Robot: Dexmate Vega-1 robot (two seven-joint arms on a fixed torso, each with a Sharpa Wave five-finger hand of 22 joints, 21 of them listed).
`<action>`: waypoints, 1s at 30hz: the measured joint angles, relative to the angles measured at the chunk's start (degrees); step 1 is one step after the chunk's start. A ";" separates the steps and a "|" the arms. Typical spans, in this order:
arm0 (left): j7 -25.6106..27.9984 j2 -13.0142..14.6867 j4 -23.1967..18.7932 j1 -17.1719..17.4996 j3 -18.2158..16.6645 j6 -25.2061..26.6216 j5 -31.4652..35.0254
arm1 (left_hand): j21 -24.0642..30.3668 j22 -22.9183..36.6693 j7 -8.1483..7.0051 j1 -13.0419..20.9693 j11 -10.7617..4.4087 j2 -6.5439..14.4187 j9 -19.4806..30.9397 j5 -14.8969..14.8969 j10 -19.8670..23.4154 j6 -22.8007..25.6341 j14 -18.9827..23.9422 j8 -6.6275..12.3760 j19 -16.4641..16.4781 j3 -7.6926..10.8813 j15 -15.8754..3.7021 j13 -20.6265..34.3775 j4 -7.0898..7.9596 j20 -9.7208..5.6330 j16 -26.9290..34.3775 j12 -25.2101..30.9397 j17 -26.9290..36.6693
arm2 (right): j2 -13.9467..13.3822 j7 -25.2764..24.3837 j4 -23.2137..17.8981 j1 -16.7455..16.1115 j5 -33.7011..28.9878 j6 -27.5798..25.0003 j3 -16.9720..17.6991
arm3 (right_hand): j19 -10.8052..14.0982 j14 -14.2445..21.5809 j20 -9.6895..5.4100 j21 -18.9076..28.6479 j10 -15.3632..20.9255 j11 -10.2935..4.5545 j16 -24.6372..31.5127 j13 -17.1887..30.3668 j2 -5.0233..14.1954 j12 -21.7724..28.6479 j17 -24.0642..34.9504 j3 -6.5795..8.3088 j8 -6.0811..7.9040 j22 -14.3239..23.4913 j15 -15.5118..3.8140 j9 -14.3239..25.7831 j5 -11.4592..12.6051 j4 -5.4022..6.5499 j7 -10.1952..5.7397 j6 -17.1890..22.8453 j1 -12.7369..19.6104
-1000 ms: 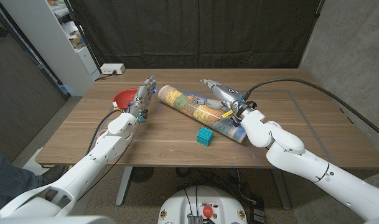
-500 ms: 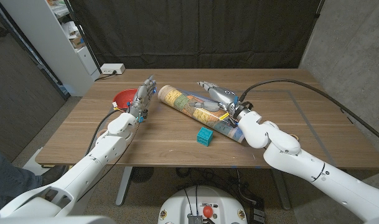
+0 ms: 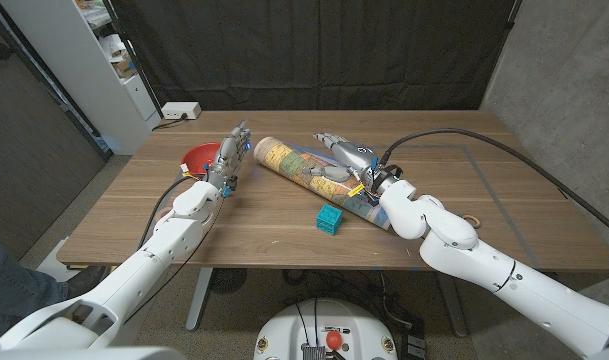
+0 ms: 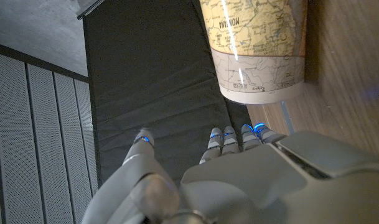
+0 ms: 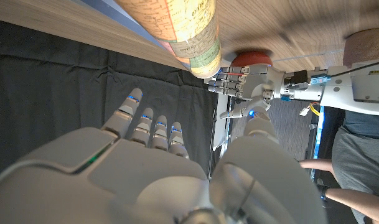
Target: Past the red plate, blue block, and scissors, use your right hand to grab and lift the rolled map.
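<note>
Wooden surface (image 3: 274, 225) with a black curtain behind it. Rolled map (image 3: 319, 180) lies diagonally across the middle, on the wood, with a blue block (image 3: 329, 219) just in front of it. Right hand (image 3: 342, 162) is over the map's middle with fingers (image 3: 329, 140) spread, thumb down by the roll (can't tell if it's touching). Left hand (image 3: 229, 153) stands upright next to the red plate (image 3: 199, 157), fingers straight and apart, holding nothing.
</note>
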 measured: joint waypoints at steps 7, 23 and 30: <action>0.27 0.02 -0.20 0.04 -0.02 0.11 0.06 | 0.00 0.00 0.00 0.22 0.00 0.22 0.00 0.00 0.00 0.00 0.00 0.00 0.00 -0.24 0.00 0.00 -0.24 0.00 0.00 0.00 0.00 | 0.33 0.15 0.61 0.15 -1.44 0.05 -0.48 | 0.25 0.00 0.25 0.00 0.00 0.00 0.00 0.00 0.00 0.00 0.00 0.00 0.00 0.00 0.00 0.00 0.21 0.00 0.00 0.00 0.00; 0.85 0.16 -1.03 0.36 -0.02 0.59 0.22 | 0.00 0.00 0.21 0.22 -0.01 0.22 0.00 0.00 0.00 0.21 0.00 0.00 0.25 -0.24 0.00 0.00 -0.23 0.23 0.00 0.00 0.00 | 1.34 1.16 2.36 0.89 -3.83 0.35 -1.71 | 0.32 -0.31 0.30 0.00 0.01 0.00 0.00 0.00 -0.38 0.00 0.00 0.19 0.00 0.01 -0.31 0.00 0.87 -0.19 -0.40 0.40 1.00; 1.19 0.43 -1.60 0.79 -0.07 0.87 0.23 | 0.00 0.00 0.21 0.22 -0.01 0.22 0.00 0.00 0.00 0.20 0.20 0.00 0.26 -0.24 0.20 0.00 -0.23 0.25 0.00 0.00 0.00 | 1.87 1.91 3.32 1.40 -4.39 0.39 -2.24 | 0.32 -0.31 0.30 0.00 0.01 0.00 0.00 -0.01 -0.38 0.00 0.00 -0.05 0.00 0.01 -0.31 0.00 0.86 -0.42 -0.40 0.40 0.99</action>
